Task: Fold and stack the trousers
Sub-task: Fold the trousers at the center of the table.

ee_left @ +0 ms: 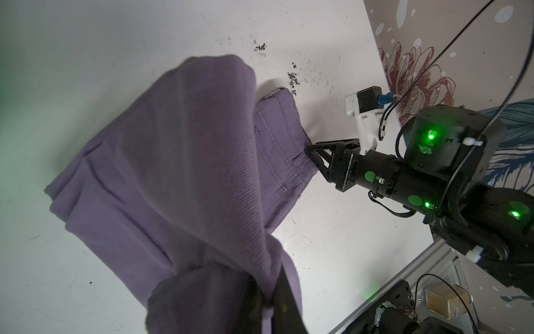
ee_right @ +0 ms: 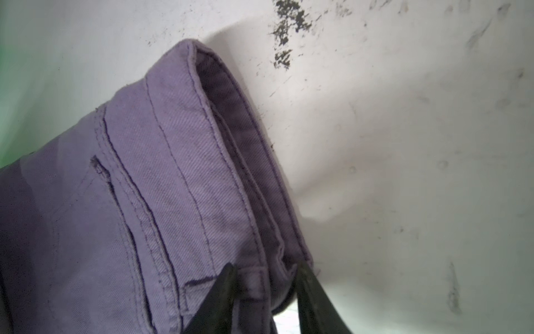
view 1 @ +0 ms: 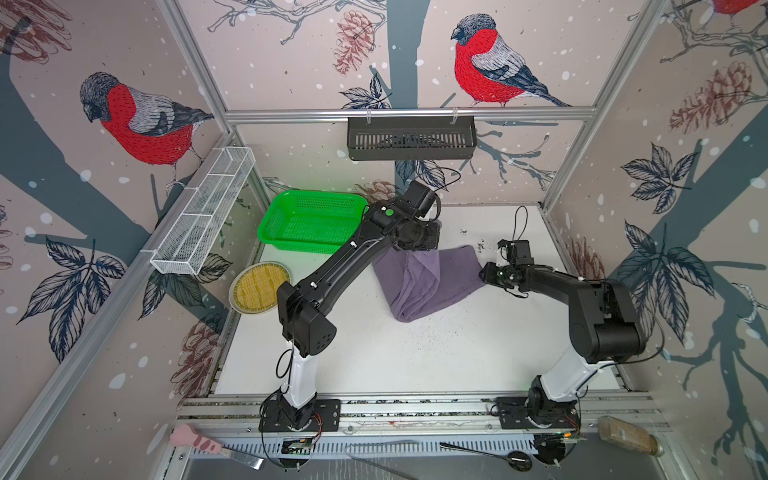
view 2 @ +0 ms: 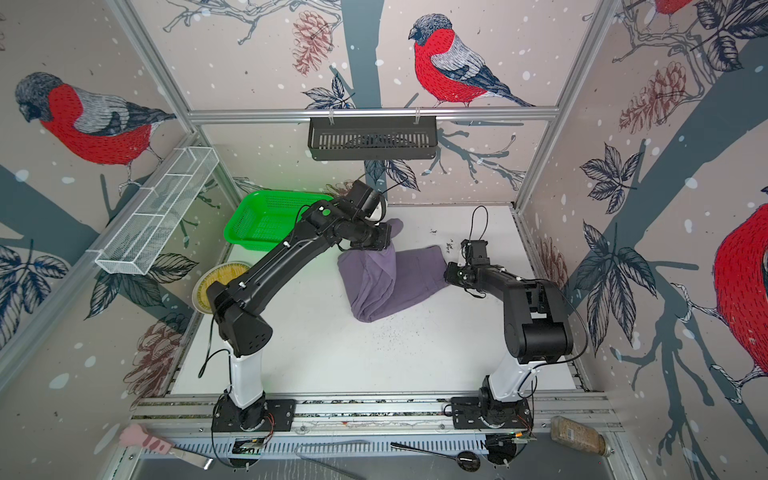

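Note:
The purple-grey trousers (view 1: 428, 286) (view 2: 388, 286) lie bunched in a partly folded heap on the white table (view 1: 415, 357). My left gripper (ee_left: 268, 302) is shut on a fold of the cloth and holds it lifted above the heap. In the left wrist view the raised leg (ee_left: 202, 144) drapes over the rest. My right gripper (ee_right: 265, 277) (ee_left: 310, 150) is at the heap's right edge. Its fingers (ee_right: 219, 295) straddle the stitched waistband (ee_right: 231, 173) but do not grip the layers yet. No button is in view.
A green basket (view 1: 311, 224) stands behind my left arm, with a round yellow-centred plate (view 1: 259, 286) to its front left. A white wire rack (view 1: 203, 212) hangs on the left wall and a black rack (view 1: 411, 137) on the back rail. Dark crumbs (view 1: 482, 245) lie near the waistband.

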Controlling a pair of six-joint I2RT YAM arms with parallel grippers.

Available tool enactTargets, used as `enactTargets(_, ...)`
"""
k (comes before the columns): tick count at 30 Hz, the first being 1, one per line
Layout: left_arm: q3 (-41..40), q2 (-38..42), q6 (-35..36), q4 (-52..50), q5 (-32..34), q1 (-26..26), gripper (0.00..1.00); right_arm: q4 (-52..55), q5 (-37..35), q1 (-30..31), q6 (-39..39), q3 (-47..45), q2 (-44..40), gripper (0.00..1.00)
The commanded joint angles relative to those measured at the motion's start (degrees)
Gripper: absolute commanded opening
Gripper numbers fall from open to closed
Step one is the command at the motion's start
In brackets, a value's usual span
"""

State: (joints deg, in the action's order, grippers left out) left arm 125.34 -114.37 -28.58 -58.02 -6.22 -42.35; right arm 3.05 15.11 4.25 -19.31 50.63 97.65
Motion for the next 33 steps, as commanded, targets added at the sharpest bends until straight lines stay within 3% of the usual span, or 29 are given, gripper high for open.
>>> enactTargets(1, 2.53, -2.81, -2.35, 2.77, -2.10, -0.61, 0.00, -1.67, 1.29, -0.45, -0.45, -0.36, 0.24, 0.37)
enactTargets(9, 8.87, -11.78, -5.14, 6.01, -5.47, -2.31, 0.00, -2.96, 3.56, -1.24, -0.75, -0.77, 0.70, 0.36)
enactTargets(22, 10.75, -21.64, -7.33, 13.41, -9.10, -5.11, 0.00, -4.54, 4.93, -1.44, -1.44, -2.12, 0.65, 0.33)
enactTargets(26, 10.79, -23.78, -8.54, 16.70, -10.46, -5.20, 0.00, -3.99, 4.84, -1.54, -1.77, -2.21, -0.92, 0.39)
enactTargets(31, 9.96, -25.99, -9.89, 20.51, -13.76, -5.20, 0.21, -2.86, 4.06, -1.83, -2.47, -2.04, -4.74, 0.47)
enactTargets(33, 9.30, -26.01, -9.92, 21.86, -14.42, -5.20, 0.34, -2.40, 3.94, -2.43, -2.72, -1.90, -6.22, 0.48)
